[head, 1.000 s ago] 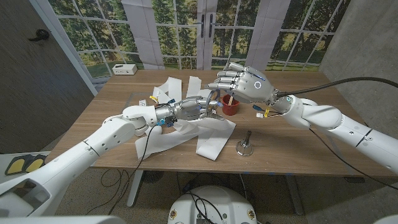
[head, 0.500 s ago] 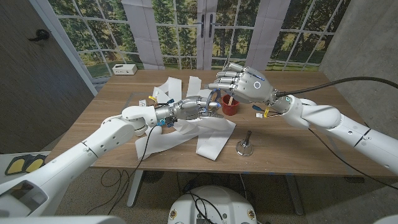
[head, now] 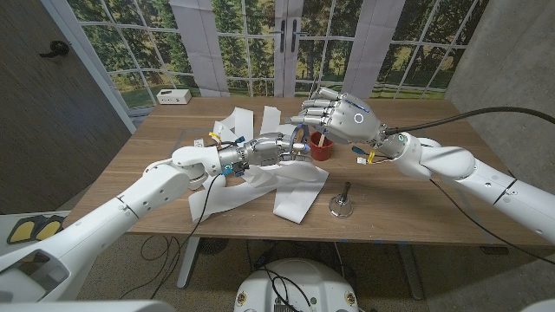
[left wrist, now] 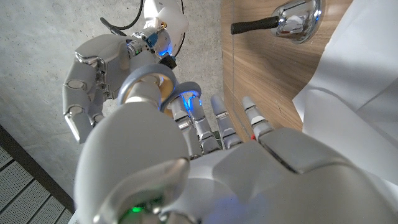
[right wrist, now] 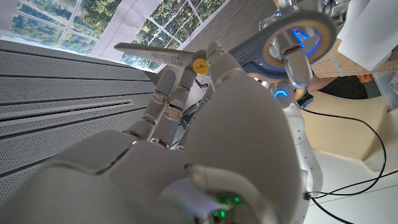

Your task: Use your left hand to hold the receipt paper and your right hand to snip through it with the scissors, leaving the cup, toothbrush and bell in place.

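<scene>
Wooden table (head: 416, 217): receipt paper (head: 299, 186) near front edge.

Wooden tabletop (head: 416, 217) before a wall of paned windows (head: 243, 43) showing sunlit trees; dark grey panel (head: 52, 95) at left, concrete floor (head: 156, 260) below.

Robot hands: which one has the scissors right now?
The left robot hand, raised beside the red cup, with the scissors and their blue handles on its fingers. The right robot hand is up at the scissors' blades.
</scene>
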Controlling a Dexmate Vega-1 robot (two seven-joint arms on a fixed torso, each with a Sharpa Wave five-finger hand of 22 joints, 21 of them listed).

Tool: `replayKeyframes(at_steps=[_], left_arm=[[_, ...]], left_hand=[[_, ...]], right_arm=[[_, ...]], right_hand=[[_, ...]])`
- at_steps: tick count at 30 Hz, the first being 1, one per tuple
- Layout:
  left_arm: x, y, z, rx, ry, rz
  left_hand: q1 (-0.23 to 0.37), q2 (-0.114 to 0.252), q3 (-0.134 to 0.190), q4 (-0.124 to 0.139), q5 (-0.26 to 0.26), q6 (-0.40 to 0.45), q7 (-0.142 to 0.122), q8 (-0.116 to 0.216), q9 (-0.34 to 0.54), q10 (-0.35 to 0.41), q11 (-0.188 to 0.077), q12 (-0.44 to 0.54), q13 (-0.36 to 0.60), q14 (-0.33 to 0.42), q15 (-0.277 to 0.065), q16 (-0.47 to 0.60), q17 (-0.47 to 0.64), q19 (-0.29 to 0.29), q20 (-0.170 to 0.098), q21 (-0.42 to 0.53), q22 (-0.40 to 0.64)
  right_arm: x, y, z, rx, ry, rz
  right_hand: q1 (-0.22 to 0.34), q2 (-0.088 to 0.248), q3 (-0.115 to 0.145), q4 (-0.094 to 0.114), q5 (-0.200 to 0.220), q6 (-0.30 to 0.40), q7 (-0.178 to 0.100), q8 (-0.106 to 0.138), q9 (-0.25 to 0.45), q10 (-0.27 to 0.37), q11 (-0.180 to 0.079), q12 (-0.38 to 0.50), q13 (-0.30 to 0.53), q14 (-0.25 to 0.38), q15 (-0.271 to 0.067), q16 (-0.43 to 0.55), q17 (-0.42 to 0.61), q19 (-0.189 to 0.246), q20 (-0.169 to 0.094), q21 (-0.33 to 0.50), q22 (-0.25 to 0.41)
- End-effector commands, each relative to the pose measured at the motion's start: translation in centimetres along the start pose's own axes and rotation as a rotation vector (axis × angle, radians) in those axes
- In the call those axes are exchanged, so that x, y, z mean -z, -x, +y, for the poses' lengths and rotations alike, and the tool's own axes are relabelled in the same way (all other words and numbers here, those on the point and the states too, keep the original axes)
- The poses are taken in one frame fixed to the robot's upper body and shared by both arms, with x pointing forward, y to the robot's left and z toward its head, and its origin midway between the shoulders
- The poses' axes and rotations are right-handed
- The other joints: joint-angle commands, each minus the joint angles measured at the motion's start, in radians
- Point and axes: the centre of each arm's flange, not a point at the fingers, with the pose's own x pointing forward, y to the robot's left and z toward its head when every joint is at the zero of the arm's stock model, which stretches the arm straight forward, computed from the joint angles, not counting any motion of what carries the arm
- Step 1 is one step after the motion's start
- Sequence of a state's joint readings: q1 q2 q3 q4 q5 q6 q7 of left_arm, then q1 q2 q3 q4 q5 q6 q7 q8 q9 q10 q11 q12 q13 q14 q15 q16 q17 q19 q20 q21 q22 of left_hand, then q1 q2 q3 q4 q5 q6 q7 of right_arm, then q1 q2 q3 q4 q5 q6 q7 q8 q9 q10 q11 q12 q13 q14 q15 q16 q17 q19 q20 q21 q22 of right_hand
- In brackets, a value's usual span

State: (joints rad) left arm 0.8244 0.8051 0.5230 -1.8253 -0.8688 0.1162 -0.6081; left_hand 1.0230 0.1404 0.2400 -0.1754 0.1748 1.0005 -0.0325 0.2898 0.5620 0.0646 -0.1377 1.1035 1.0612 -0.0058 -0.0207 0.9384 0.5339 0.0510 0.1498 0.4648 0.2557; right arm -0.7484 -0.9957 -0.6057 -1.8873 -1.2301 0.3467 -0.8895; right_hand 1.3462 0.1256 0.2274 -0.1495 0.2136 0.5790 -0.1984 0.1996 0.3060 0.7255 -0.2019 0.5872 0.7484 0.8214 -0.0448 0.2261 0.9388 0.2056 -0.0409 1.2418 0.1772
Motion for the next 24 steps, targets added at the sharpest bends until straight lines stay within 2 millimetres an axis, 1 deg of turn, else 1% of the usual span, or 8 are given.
replayKeyframes(at_steps=[1,2,8,14,17,19,21,24], left_arm=[[0.06,-0.43,-0.04,0.016,0.000,0.001],[0.10,-0.46,-0.04,0.007,0.004,-0.001],[0.20,-0.54,-0.11,0.013,0.012,-0.005],[0.61,-0.67,-0.08,0.018,0.066,-0.029],[0.61,-0.68,-0.04,0.011,0.053,-0.024],[0.74,-0.77,-0.09,0.016,0.074,-0.030],[0.86,-0.80,-0.07,0.011,0.080,-0.029],[0.91,-0.81,-0.04,0.006,0.087,-0.035]], left_hand=[[-0.015,-0.006,0.049,0.032,0.003,0.018,-0.015,0.004,0.002,-0.025,0.009,-0.313,-0.186,-0.049,0.008,-0.054,-0.033,-0.010,-0.004,0.007,-0.002],[-0.017,-0.008,0.051,0.031,0.003,0.021,-0.016,0.002,-0.002,-0.039,0.015,-0.329,-0.200,-0.074,0.021,-0.081,-0.049,-0.018,-0.004,0.007,-0.004],[-0.022,-0.013,0.054,0.029,0.003,0.015,-0.015,-0.001,0.000,-0.061,0.032,-0.366,-0.246,-0.102,0.033,-0.150,-0.095,-0.029,-0.005,0.010,-0.012],[-0.026,-0.017,0.055,0.027,0.002,0.012,-0.019,-0.001,0.004,-0.045,0.038,-0.381,-0.282,-0.084,0.001,-0.182,-0.130,-0.016,-0.011,0.019,-0.018],[-0.025,-0.019,0.058,0.025,0.002,0.013,-0.011,0.000,0.010,-0.006,0.048,-0.395,-0.327,-0.031,-0.030,-0.212,-0.180,-0.001,-0.012,0.029,-0.026],[-0.027,-0.020,0.060,0.024,0.001,0.010,-0.010,0.000,0.018,0.050,0.052,-0.409,-0.379,0.022,-0.037,-0.244,-0.234,0.013,-0.008,0.039,-0.035],[-0.028,-0.021,0.061,0.024,0.001,0.007,-0.011,0.003,0.026,0.063,0.058,-0.419,-0.402,0.051,-0.035,-0.254,-0.256,0.023,-0.010,0.044,-0.038],[-0.030,-0.020,0.071,0.024,-0.001,0.004,-0.012,0.010,0.046,0.172,0.070,-0.442,-0.493,0.160,-0.049,-0.298,-0.334,0.038,-0.003,0.057,-0.048]], right_arm=[[0.04,0.11,0.02,-0.003,-0.005,0.005],[0.03,0.12,0.01,-0.004,-0.005,0.006],[0.02,0.17,0.00,-0.005,-0.004,0.006],[0.11,0.17,-0.02,-0.001,-0.004,0.005],[0.17,0.19,0.01,-0.001,-0.003,0.006],[0.21,0.22,0.00,0.001,-0.005,0.008],[0.25,0.21,0.00,0.004,-0.005,0.008],[0.26,0.17,-0.06,0.007,-0.003,0.009]], right_hand=[[-0.004,0.014,0.009,0.003,0.006,0.006,-0.004,-0.001,0.000,0.012,0.004,0.000,0.007,0.078,-0.197,0.009,0.044,0.010,-0.129,-0.006,-0.001],[-0.005,0.015,0.010,0.003,0.005,0.006,-0.003,-0.001,0.000,0.011,0.003,-0.001,0.006,0.075,-0.197,0.007,0.042,0.010,-0.130,-0.006,-0.001],[-0.006,0.015,0.010,0.003,0.005,0.007,-0.003,0.000,-0.002,0.011,0.003,-0.003,0.005,0.077,-0.197,0.008,0.043,0.011,-0.129,-0.010,-0.001],[-0.006,0.014,0.011,0.002,0.005,0.007,-0.003,0.000,-0.003,0.010,0.003,-0.003,0.005,0.076,-0.197,0.007,0.044,0.012,-0.129,-0.013,0.000],[-0.006,0.015,0.011,0.002,0.005,0.007,-0.004,0.000,-0.004,0.010,0.003,-0.002,0.007,0.075,-0.197,0.007,0.044,0.013,-0.129,-0.014,0.000],[-0.006,0.015,0.011,0.002,0.005,0.007,-0.003,0.000,-0.004,0.009,0.002,-0.005,0.004,0.075,-0.197,0.006,0.043,0.013,-0.129,-0.015,-0.001],[-0.006,0.015,0.011,0.002,0.005,0.007,-0.004,0.000,-0.005,0.010,0.003,-0.004,0.006,0.077,-0.197,0.009,0.046,0.013,-0.129,-0.017,-0.001],[-0.006,0.016,0.012,0.002,0.005,0.007,-0.004,0.000,-0.005,0.009,0.003,-0.004,0.007,0.075,-0.197,0.006,0.043,0.013,-0.130,-0.019,-0.001]])
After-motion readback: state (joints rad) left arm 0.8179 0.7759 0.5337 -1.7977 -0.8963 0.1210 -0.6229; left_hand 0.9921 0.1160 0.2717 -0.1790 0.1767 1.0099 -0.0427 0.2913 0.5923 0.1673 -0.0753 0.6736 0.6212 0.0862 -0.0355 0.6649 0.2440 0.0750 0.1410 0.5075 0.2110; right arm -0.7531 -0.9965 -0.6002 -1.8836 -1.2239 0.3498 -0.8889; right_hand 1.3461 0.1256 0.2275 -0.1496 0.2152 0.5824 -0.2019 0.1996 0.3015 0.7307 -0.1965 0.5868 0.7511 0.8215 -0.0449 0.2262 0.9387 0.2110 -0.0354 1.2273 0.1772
